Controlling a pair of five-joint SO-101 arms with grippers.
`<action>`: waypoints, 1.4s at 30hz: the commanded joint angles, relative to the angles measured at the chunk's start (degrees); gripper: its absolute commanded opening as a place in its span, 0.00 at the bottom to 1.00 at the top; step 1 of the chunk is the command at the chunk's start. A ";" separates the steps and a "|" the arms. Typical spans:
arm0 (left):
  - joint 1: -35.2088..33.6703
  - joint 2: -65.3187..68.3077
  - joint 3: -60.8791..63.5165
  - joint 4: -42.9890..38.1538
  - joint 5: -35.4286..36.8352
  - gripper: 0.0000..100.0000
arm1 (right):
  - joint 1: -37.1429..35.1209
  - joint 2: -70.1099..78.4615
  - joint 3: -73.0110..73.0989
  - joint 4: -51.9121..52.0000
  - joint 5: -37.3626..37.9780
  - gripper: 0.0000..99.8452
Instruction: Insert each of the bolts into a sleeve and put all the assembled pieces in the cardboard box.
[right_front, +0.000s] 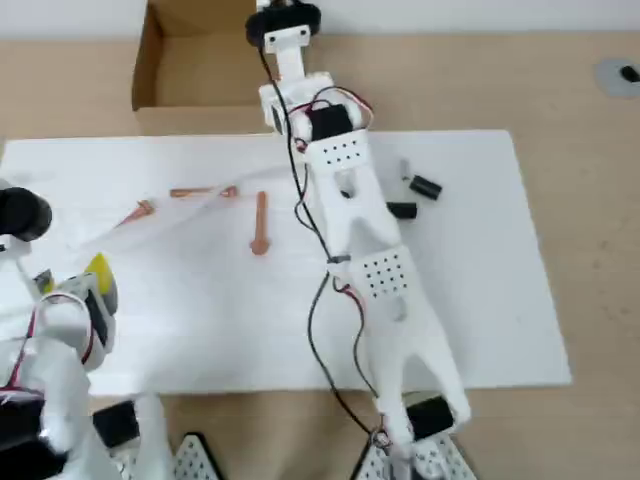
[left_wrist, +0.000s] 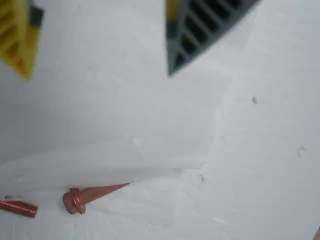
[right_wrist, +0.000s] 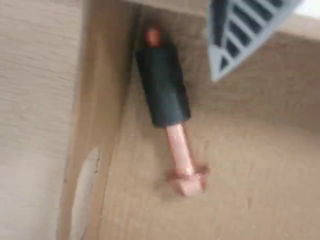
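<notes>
Cardboard box (right_front: 150, 60) sat at the far edge of the desk (right_front: 580, 150), just behind a white sheet (right_front: 480, 330). Right arm stretched across the sheet to the box. Right fingers (right_wrist: 240, 25) hung over the box floor, spread apart, nothing held. Under them an assembled piece (right_wrist: 162, 85) lay flat on the box floor along a side wall: a black sleeve on a copper bolt, with the head end sticking out.

Left fingers (left_wrist: 200, 25) hovered low over the sheet near its left end, wide open and empty, with a bolt lying close by. Seen from above, three loose bolts (right_front: 260, 225) lay on the sheet, apart from one another, left of the right arm. Two black sleeves (right_front: 425, 187) lay near each other on the other side of that arm, well apart from the bolts.
</notes>
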 joint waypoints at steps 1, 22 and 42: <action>-0.53 2.86 0.00 -1.58 0.18 0.19 | -0.57 -1.27 -5.67 2.55 0.70 0.41; 12.22 63.96 -25.49 -1.93 -16.09 0.19 | 2.42 -34.68 -5.41 32.35 0.44 0.41; 4.40 81.54 -29.10 -17.58 -41.23 0.19 | 8.75 -47.25 -5.14 39.30 0.53 0.41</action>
